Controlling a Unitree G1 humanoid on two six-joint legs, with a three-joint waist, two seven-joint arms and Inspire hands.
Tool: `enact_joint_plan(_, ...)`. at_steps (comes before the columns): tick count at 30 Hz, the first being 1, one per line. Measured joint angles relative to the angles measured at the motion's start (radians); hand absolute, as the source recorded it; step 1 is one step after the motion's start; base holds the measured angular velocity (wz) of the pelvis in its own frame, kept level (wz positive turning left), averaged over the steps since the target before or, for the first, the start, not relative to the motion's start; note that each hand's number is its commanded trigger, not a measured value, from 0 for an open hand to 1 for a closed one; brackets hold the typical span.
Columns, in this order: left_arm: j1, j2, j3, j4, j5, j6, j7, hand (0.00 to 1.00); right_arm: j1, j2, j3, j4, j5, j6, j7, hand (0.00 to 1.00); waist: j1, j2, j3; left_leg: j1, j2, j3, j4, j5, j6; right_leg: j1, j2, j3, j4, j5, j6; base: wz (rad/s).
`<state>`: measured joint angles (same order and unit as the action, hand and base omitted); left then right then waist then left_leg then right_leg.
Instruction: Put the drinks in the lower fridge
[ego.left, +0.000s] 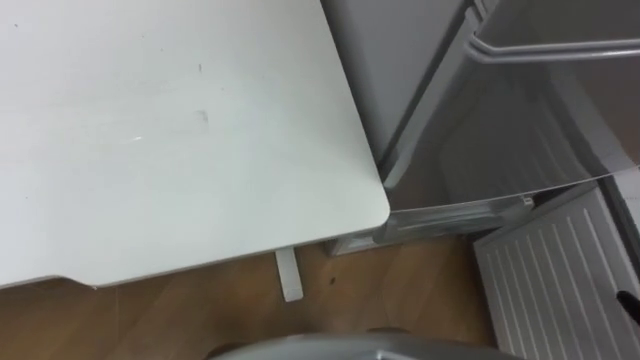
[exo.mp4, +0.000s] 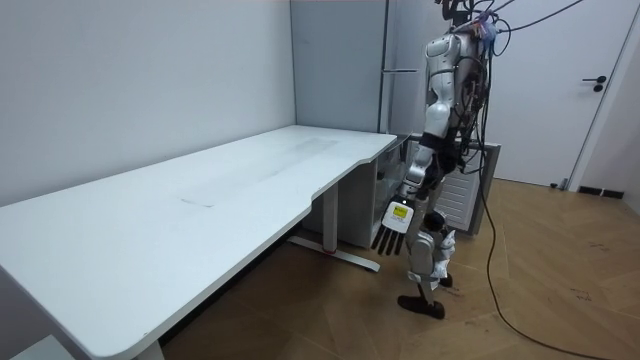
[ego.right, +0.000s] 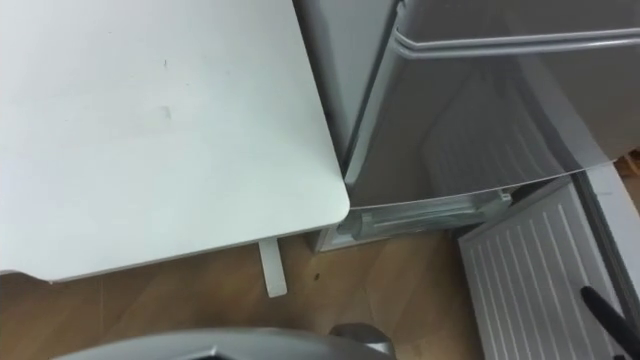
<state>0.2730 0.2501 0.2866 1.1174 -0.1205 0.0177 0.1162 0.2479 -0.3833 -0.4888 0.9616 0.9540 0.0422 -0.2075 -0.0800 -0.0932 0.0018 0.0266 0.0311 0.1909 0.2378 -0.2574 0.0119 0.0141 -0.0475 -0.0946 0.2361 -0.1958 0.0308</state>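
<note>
one white table (ego.left: 180, 130) abuts the fridge (ego.left: 400, 60), a door (ego.left: 550, 270) open over wooden floor (ego.left: 400, 290), left hand (exo.mp4: 393, 222) hanging slack-fingered.

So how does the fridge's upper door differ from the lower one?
The upper door looks shut; the lower door stands open. The upper door shows a smooth grey front with a bar handle, the lower door a white ribbed inner face. Both belong to one fridge beside the table.
</note>
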Motion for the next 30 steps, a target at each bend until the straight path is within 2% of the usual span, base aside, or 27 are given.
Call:
enact_joint_plan(3, 0.001, 0.000, -0.035, 0.004, 0.005, 0.005, -0.002, 0.00, 0.002, 0.006, 0.046, 0.010, -0.001, 0.000, 0.022, 0.00, 0.006, 0.015, -0.0066, -0.005, 0.000, 0.000, 0.002, 0.000, 0.000, -0.004, 0.000, 0.000, 0.000, 0.002, 0.000, 0.00)
enact_joint_plan(8, 0.002, -0.008, -0.036, 0.021, 0.044, 0.007, -0.003, 0.00, -0.017, 0.054, 0.117, 0.105, -0.017, -0.005, 0.085, 0.00, 0.034, 0.027, -0.0048, 0.010, 0.003, -0.002, -0.001, -0.001, -0.001, 0.009, 0.002, -0.010, -0.011, 0.006, -0.001, 0.00)
enact_joint_plan(12, 0.026, -0.021, -0.056, 0.020, 0.044, 0.009, -0.006, 0.00, -0.039, 0.096, 0.137, 0.131, -0.021, -0.004, 0.116, 0.00, 0.034, 0.039, -0.0001, 0.011, 0.004, -0.005, -0.002, -0.001, -0.001, 0.021, 0.003, -0.015, -0.017, 0.008, -0.002, 0.04)
enact_joint_plan(14, 0.033, -0.029, -0.056, 0.020, 0.044, 0.012, -0.015, 0.00, -0.052, 0.111, 0.156, 0.145, -0.021, -0.004, 0.138, 0.00, 0.034, 0.049, -0.0011, 0.011, 0.004, -0.009, -0.002, 0.000, -0.002, 0.022, 0.003, -0.019, -0.018, 0.008, -0.002, 0.04)
enact_joint_plan(18, 0.033, -0.034, -0.055, 0.019, 0.044, 0.012, -0.015, 0.00, -0.073, 0.114, 0.165, 0.175, -0.020, -0.003, 0.173, 0.00, 0.037, 0.058, -0.0026, 0.012, 0.004, -0.012, -0.002, 0.001, -0.004, 0.022, 0.004, -0.022, -0.019, 0.008, -0.002, 0.02)
enact_joint_plan(22, 0.033, -0.035, -0.056, 0.021, 0.043, 0.012, -0.015, 0.00, -0.083, 0.119, 0.191, 0.190, -0.010, -0.004, 0.205, 0.00, 0.046, 0.055, -0.0017, 0.009, 0.005, -0.018, -0.001, 0.002, -0.005, 0.025, 0.004, -0.037, -0.033, 0.009, -0.004, 0.04)
enact_joint_plan(25, 0.031, -0.038, -0.061, 0.023, 0.036, 0.011, -0.016, 0.00, -0.083, 0.127, 0.191, 0.203, 0.053, -0.004, 0.209, 0.00, 0.052, 0.053, -0.0010, 0.000, 0.004, -0.031, 0.003, 0.002, -0.005, 0.024, 0.003, -0.046, -0.032, 0.009, -0.004, 0.11)
enact_joint_plan(28, -0.009, -0.033, -0.085, 0.057, 0.035, 0.010, -0.016, 0.00, -0.114, 0.127, 0.192, 0.205, 0.178, -0.004, 0.212, 0.00, 0.054, 0.067, -0.0036, -0.051, 0.003, -0.046, 0.037, 0.001, -0.004, -0.014, -0.001, -0.057, -0.010, 0.009, -0.004, 0.10)
enact_joint_plan(30, -0.040, -0.031, -0.104, 0.086, 0.035, 0.005, -0.020, 0.00, -0.162, 0.127, 0.186, 0.218, 0.222, -0.005, 0.222, 0.00, 0.051, 0.079, -0.0005, -0.106, 0.005, -0.055, 0.080, -0.001, 0.000, -0.055, -0.002, -0.057, 0.012, 0.009, -0.004, 0.09)
